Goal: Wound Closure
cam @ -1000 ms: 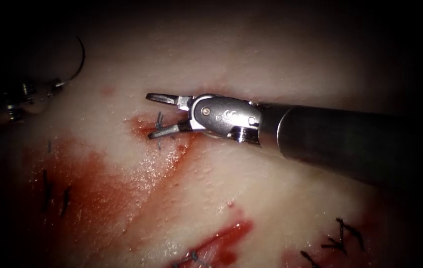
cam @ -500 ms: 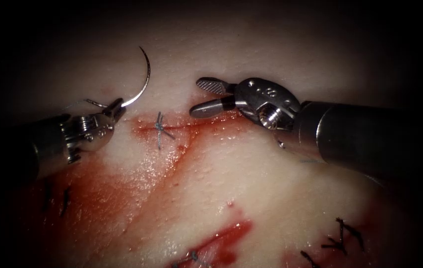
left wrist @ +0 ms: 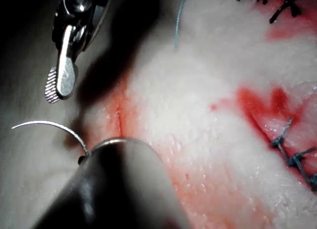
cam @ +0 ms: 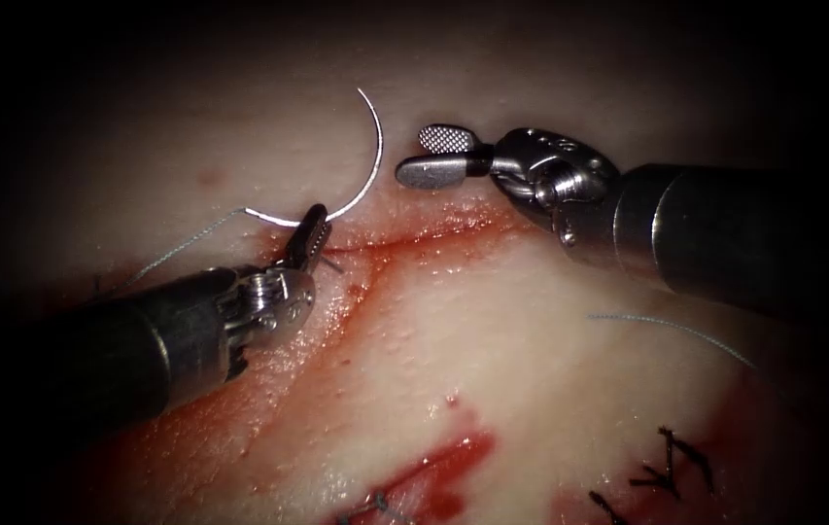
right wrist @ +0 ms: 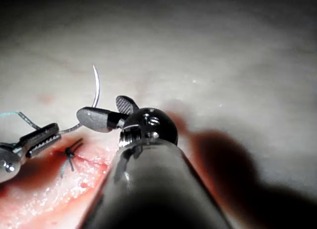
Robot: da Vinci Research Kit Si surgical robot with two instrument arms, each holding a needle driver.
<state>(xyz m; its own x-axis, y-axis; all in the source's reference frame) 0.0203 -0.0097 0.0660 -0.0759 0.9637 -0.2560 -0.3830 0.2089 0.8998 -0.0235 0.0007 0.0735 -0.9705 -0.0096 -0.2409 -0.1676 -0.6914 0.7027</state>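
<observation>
Endoscope view: the left claw [cam: 313, 231] is clamped on the curved needle [cam: 361, 175] close to its thread end, the steel arc rising free above the tissue [cam: 531, 389] with its point in the air, not in the flesh. The right claw [cam: 438, 156] hangs parted and empty just right of the needle's curve, above the cut [cam: 414, 238]. Fine pale thread [cam: 181, 243] trails left from the needle's tail. Red fluid [cam: 239, 389] glistens over the wet, pale surface; dark older stitches [cam: 672, 462] sit well apart.

Left wrist view: the needle [left wrist: 49, 125] curves thin and bright from the left arm's shaft, near the right claw [left wrist: 62, 78] with its ribbed pad; knotted stitches [left wrist: 292, 154] cross a red seam.

Right wrist view: the right claw [right wrist: 101, 115], agape, sits just beside the needle [right wrist: 95, 87]; the left claw [right wrist: 42, 140] grips near a small knot [right wrist: 71, 152]. Judged from here, good handling means a firm, square hold and slack thread kept off the knot.
</observation>
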